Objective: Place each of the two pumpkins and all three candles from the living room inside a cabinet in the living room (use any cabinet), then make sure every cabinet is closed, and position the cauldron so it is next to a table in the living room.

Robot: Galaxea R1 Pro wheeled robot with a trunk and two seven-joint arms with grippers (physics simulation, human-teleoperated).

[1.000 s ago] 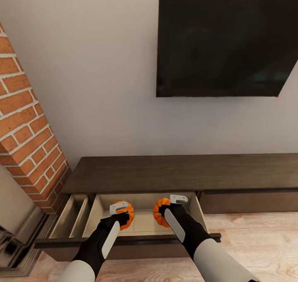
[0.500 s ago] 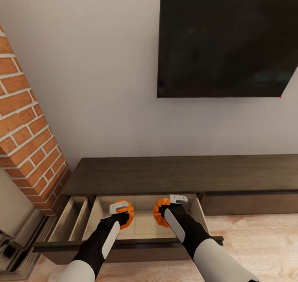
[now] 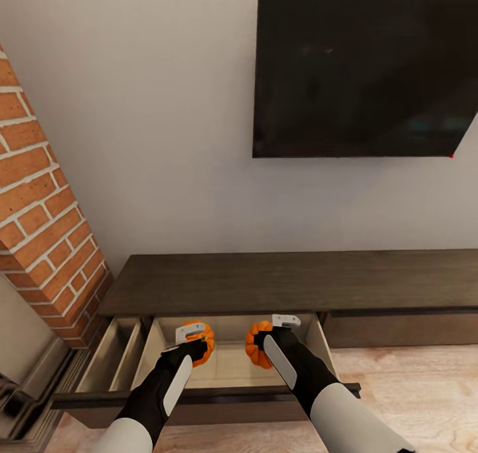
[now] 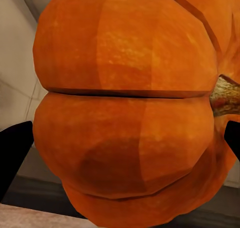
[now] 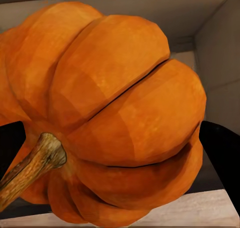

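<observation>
Left end effector (image 3: 191, 344): fingers pinching the left pumpkin (image 3: 202, 339) across its ribbed flanks; in the left wrist view the fruit (image 4: 127, 107) sits between the two dark fingertips (image 4: 14, 153), stem (image 4: 226, 95) pointing sideways.

Right end effector (image 3: 270, 334): fingers clamped on the right pumpkin (image 3: 256, 343); the right wrist view shows the body (image 5: 107, 118) between the pads, stem (image 5: 31, 167) angled toward the camera.

Handling, both pumpkins: judged light, rigid and not crushable; the skin looks smooth and the form rounded, so slip or roll is likely under a shallow grip. Best taken across the widest girth, pads seated on opposite ribs; the stem looks too thin and off-centre for a hold. Likely to roll on release unless set down low.

Location: both pumpkins are held over the pale interior of the open drawer (image 3: 226, 363), side by side but apart; contact with the drawer floor cannot be told.

Cabinet (image 3: 299, 280): long, low, dark wood, against the wall; a narrower divided compartment (image 3: 113, 355) is at the drawer's left end.

Beyond: brick column (image 3: 40, 234) left; black wall screen (image 3: 362, 74) above.
</observation>
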